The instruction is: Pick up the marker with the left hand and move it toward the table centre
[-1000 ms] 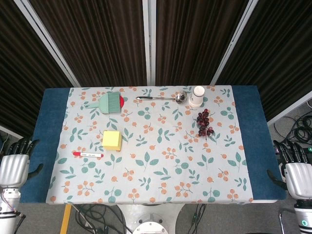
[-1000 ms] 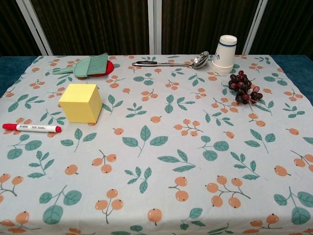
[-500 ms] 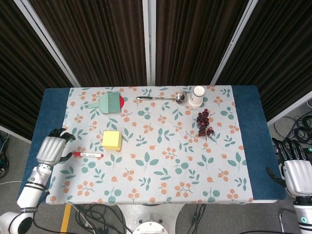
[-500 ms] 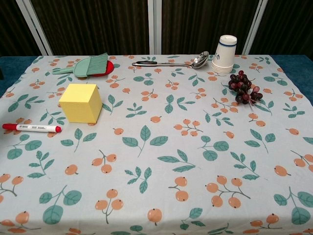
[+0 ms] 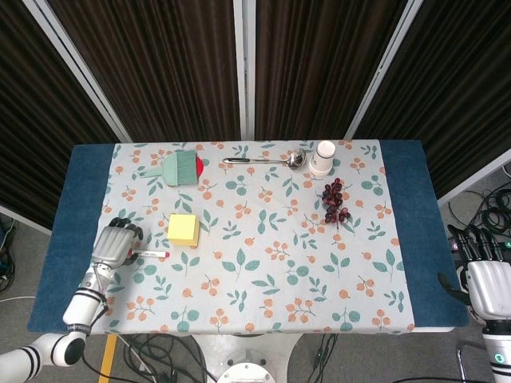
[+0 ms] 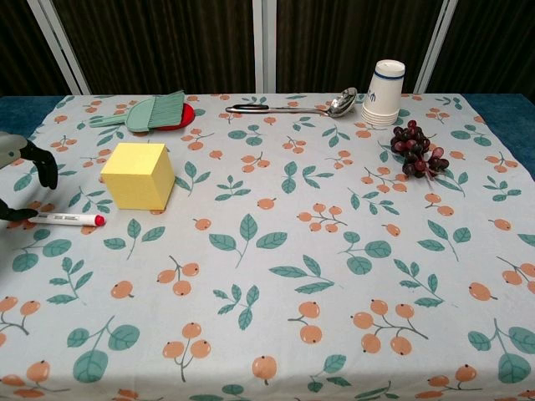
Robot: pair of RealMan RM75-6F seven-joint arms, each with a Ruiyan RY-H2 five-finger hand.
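The marker (image 5: 152, 254), white with red ends, lies flat on the floral cloth left of the yellow block (image 5: 183, 229); in the chest view the marker (image 6: 71, 220) shows with its red tip pointing right. My left hand (image 5: 116, 244) hovers over the marker's left end, covering it. In the chest view the left hand (image 6: 21, 180) shows at the frame's left edge, its dark fingertips (image 6: 43, 170) spread above the marker and the thumb low beside it; nothing is gripped. My right hand (image 5: 487, 281) sits off the table's right edge, fingers apart and empty.
A green brush on a red dish (image 5: 182, 167) lies at the back left. A steel ladle (image 5: 263, 159), a paper cup (image 5: 322, 157) and dark grapes (image 5: 334, 201) stand at the back right. Blue table (image 5: 72, 239) strips flank the cloth.
My left hand has come in from beside the table's left edge, moving right over the cloth until it covers the marker's left end. The marker and the right hand have stayed put.
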